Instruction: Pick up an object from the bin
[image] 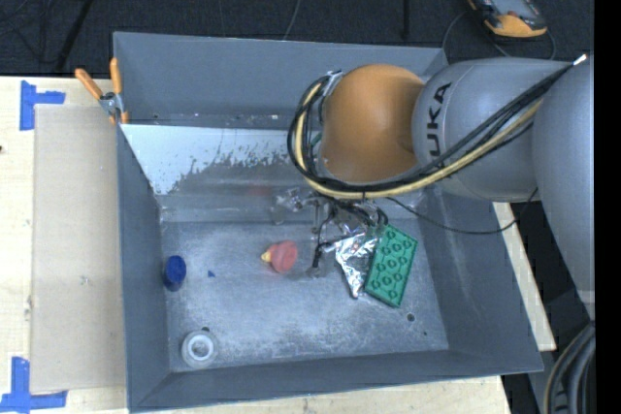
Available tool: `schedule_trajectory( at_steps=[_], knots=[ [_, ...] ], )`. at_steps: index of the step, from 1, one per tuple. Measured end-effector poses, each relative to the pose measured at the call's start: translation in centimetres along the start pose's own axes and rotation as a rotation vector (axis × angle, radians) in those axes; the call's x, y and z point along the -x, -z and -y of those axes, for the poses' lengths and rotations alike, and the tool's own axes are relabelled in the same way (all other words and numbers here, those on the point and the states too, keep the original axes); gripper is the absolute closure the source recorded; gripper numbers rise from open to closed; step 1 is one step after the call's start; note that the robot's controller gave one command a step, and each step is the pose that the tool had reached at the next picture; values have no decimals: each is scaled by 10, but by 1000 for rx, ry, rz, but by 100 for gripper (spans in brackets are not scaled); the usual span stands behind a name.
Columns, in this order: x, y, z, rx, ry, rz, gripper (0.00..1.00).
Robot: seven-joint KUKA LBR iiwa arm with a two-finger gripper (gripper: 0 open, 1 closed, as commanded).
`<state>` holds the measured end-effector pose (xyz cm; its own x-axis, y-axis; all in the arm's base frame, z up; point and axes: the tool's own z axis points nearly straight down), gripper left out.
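My gripper (322,247) hangs low in the middle of the bin, under the arm's orange cover. Just left of it lies a small pink rounded thing (284,257) with a yellow tip on its left side. A crumpled piece of silver foil (353,259) lies right beside the gripper on its right. Against the foil's right side rests a green studded building plate (393,268), lying tilted. I see nothing held in the gripper.
A small blue cap-like thing (174,271) sits near the bin's left wall. A clear tape roll (199,346) lies at the front left corner. The arm and its cables cover the bin's right rear part.
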<state>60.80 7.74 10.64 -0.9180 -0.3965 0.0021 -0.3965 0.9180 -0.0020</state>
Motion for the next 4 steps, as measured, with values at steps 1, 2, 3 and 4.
schedule_trajectory(
  at_steps=[1, 2, 3, 4],
  knots=[
    [7, -36, -14, 4, 59, -1, 0],
    [7, -35, -13, 3, 55, 1, 100],
    [-42, -37, 6, 2, 375, 1, 100],
    [-42, -37, 5, 3, 372, 2, 0]
  ],
)
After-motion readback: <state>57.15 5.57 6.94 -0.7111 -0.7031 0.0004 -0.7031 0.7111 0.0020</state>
